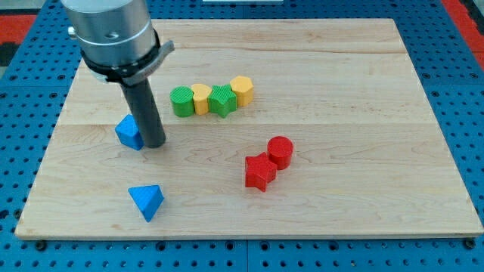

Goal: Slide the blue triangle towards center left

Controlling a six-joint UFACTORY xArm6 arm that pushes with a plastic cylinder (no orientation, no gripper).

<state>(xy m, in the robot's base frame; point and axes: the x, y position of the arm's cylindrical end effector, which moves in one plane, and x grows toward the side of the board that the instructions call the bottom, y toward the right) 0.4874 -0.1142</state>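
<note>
Tool: rod only, nothing grasped; tip (156,143) touching blue cube (129,133), left of frame.
Blue triangle (147,201): lower left of worktop (363,204), apart from tip.

The blue triangle (147,202) lies on the wooden board near the view's bottom left — a small wedge-shaped block, bright blue, its broad face turned up and its point aimed at the view's bottom edge. It sits alone and flat — touching no other block, clear of the board's edge.
</note>
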